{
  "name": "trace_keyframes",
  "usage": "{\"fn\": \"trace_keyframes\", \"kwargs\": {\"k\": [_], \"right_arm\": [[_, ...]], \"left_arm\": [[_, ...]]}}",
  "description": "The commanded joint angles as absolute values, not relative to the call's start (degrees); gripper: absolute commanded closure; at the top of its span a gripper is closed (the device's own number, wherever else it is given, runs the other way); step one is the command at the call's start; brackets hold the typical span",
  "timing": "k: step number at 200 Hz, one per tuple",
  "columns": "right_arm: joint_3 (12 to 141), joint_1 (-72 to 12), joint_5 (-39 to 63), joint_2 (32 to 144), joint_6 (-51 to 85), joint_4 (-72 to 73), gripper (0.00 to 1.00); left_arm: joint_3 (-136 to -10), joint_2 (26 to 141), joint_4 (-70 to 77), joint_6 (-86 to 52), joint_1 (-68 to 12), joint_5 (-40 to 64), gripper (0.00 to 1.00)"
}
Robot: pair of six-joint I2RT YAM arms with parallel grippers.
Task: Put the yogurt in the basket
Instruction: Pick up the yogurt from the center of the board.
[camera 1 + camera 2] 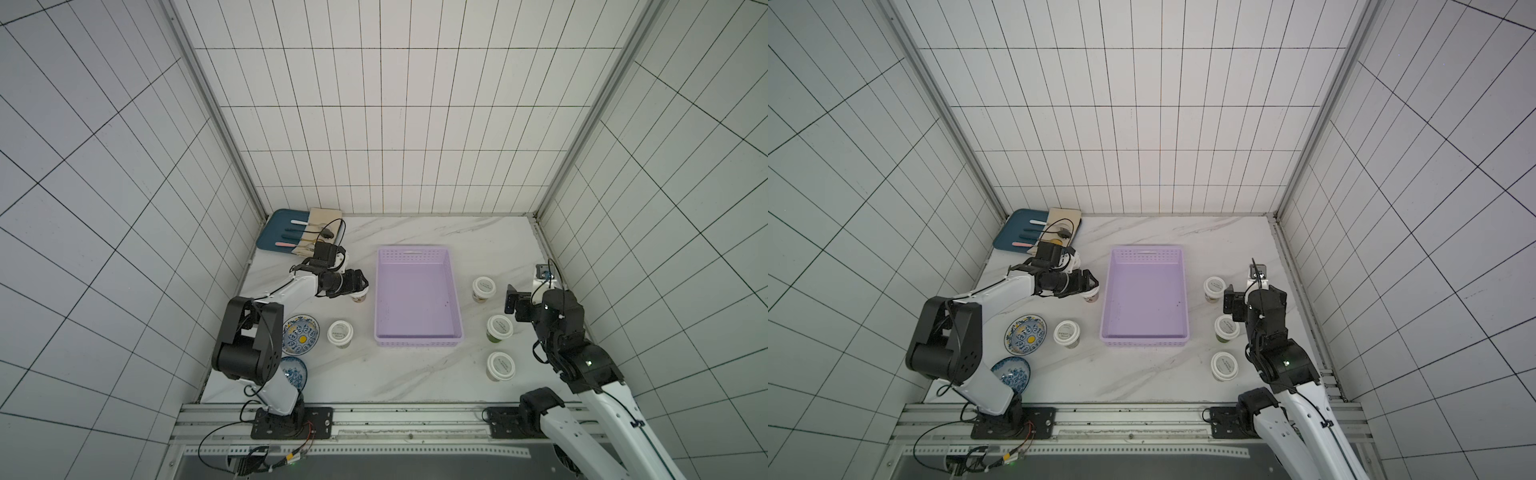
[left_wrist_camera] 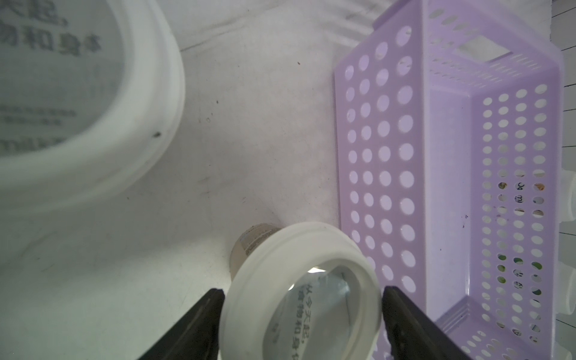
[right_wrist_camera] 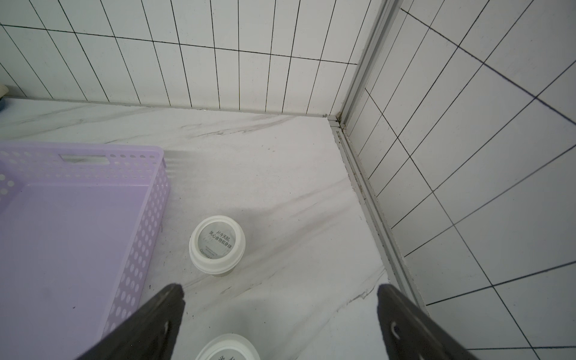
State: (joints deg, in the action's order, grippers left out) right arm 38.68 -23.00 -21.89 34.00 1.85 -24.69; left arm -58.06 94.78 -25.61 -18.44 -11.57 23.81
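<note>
Left fingers (image 2: 199, 327) clamp the lid of a yogurt cup (image 2: 299, 249) standing on the desk (image 2: 249, 140) just beside the basket (image 2: 375, 141); right fingers (image 3: 149, 321) spread wide, holding nothing, near another cup (image 3: 217, 244).

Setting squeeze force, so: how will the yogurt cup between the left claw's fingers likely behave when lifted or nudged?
Probably rigid: the yogurt cup, flanked by the left claw, has a thick moulded-looking lid. Possibly tippy if nudged: the lid is wider than the body below it. Its smooth white rim might slip under a light squeeze.
</note>
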Motion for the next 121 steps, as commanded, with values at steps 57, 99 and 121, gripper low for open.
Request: {"fn": "trace_keyframes", "kwargs": {"k": [57, 99, 121], "right_arm": [[37.5, -23.7, -22.2, 34.0, 1.4, -24.0, 0.01], [37.5, -23.7, -22.6, 34.0, 1.4, -23.7, 0.01], [37.4, -23.8, -22.2, 33.6, 1.3, -23.7, 0.01]], "left_arm": [[-59.1, 92.7, -25.8, -17.7, -11.3, 23.3, 0.23], [-59.6, 93.4, -26.1, -17.4, -11.4, 24.1, 0.24], [-59.4, 93.5, -26.3, -16.7, -11.8, 23.0, 0.24]]}}
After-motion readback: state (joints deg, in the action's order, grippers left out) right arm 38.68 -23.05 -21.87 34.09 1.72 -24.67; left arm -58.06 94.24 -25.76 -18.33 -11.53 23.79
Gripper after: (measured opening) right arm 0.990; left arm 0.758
